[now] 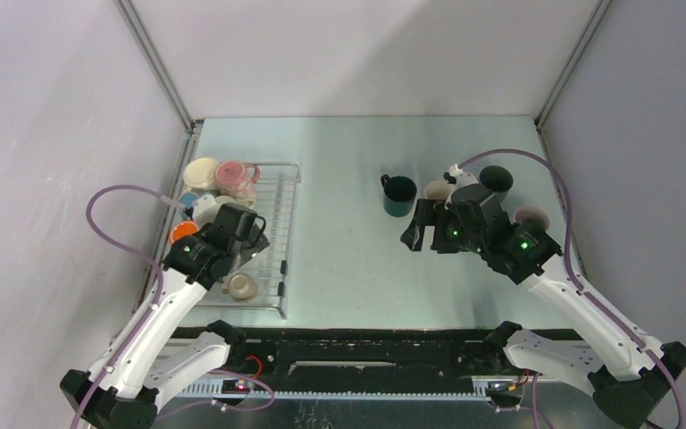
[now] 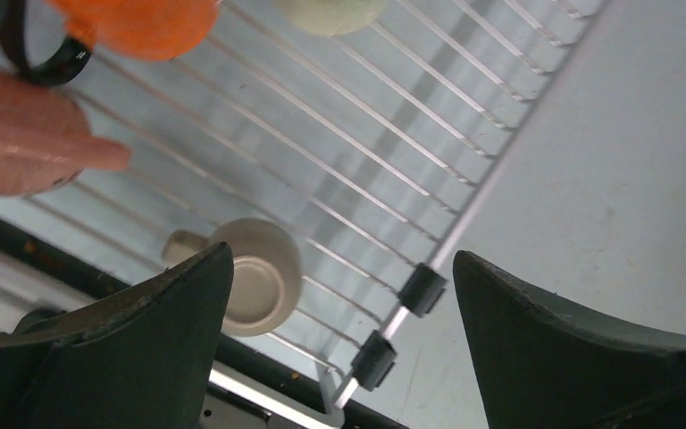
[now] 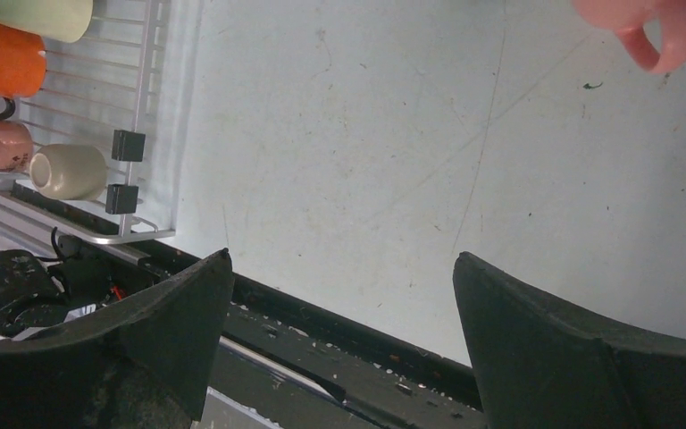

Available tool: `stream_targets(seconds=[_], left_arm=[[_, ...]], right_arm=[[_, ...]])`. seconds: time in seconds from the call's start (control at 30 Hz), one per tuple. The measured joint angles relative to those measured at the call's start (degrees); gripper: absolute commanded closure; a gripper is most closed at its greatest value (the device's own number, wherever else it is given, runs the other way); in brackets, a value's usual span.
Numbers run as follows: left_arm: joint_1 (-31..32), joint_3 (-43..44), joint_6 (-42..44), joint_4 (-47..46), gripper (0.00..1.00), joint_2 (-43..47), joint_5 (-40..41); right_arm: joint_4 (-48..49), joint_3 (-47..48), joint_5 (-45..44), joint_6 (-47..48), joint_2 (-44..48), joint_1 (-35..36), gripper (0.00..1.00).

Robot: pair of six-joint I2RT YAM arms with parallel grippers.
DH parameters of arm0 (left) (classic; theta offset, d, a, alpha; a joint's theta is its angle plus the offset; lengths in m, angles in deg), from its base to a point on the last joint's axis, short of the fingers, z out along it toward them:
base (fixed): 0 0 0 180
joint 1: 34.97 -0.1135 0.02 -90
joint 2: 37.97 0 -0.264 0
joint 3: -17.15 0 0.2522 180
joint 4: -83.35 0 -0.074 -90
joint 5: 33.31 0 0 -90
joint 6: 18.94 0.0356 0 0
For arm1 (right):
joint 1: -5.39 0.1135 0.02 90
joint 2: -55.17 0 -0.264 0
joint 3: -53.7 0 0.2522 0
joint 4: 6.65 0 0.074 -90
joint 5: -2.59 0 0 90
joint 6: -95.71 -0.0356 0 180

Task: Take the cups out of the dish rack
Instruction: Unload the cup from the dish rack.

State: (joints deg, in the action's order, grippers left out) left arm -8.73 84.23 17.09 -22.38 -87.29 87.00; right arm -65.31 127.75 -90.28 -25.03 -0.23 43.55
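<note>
1. Now some cups [image 1: 232,174] sit in the rack [image 1: 277,201], bunched up at its far left end.
2. One cream cup [image 1: 239,286] sits beside a pink cup at the near end of the rack.
3. A few more cups, like the dark green cup [image 1: 399,195], stand out on the table [image 1: 339,268], well away to the right.
4. The left gripper [image 2: 339,268] hangs over the rack, near the cream cup. Its jaws are wide and hold nothing.
5. The right gripper [image 3: 339,268] hangs over the bare table by the unloaded cups. It is wide and empty too.
6. The job looks partly done, and I think the left arm is about to grab another cup.
7. Next it needs to go down, put its jaws around the cream cup, squeeze, lift it off the wires and carry it to the table.
</note>
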Motion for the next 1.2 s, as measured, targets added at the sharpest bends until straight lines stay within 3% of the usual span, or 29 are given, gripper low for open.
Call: stream_targets(seconds=[0.3, 0.67, 1.2], left_arm=[[-2.01, -4.26, -10.93, 9.03, 0.0, -1.29, 1.11], [-4.81, -11.54, -15.65, 7.87, 0.0, -1.25, -2.08], [-8.68, -12.31, -15.39, 2.12, 0.32, -6.27, -5.73]], right_arm=[[1.29, -1.05, 0.39, -0.04, -0.42, 0.46, 0.0], [2.03, -1.64, 0.37, -0.11, -1.57, 0.68, 0.0], [2.38, -3.26, 0.11, -0.44, -1.49, 1.05, 0.0]])
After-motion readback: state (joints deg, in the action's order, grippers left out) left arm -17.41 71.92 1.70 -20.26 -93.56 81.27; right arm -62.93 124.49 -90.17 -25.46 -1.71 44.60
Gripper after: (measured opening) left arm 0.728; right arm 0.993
